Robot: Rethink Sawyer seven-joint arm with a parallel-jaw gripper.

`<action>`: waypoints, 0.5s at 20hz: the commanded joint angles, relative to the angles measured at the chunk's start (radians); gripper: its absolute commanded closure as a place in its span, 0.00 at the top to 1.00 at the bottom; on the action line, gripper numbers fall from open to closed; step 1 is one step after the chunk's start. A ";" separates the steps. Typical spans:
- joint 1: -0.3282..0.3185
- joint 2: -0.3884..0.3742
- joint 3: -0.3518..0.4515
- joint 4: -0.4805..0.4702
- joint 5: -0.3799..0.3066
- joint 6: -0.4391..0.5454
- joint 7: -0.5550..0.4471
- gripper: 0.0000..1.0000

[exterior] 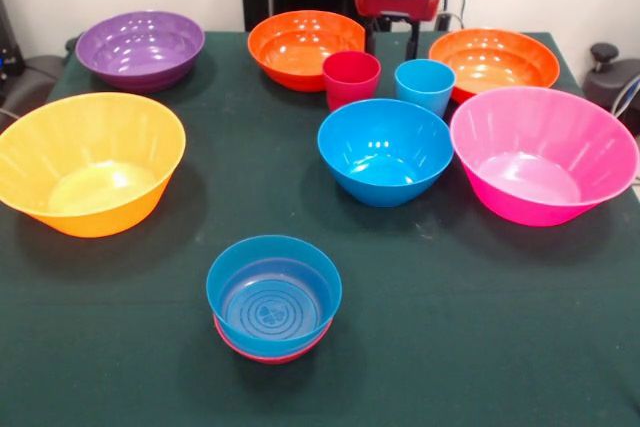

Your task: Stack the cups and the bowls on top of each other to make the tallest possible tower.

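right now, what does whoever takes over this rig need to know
Tool: drawn back at the table's far edge, holding nothing; open or shut cannot be told.
Done: small blue bowl nested in the small red bowl at the near edge, the only stack so far.
Loose and upright: red cup and light blue cup side by side, mid-sized blue bowl, pink bowl, yellow-orange bowl, purple bowl, two orange bowls.
Left: stack all of these.
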 commanded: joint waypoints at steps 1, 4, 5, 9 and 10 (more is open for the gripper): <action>-0.010 -0.069 0.104 -0.058 0.071 0.164 0.130 1.00; -0.005 -0.102 0.103 -0.050 0.089 0.197 0.142 1.00; -0.008 -0.117 0.105 -0.044 0.096 0.211 0.143 1.00; -0.026 -0.147 0.120 -0.033 0.117 0.247 0.135 1.00; -0.032 -0.152 0.123 -0.035 0.123 0.255 0.132 1.00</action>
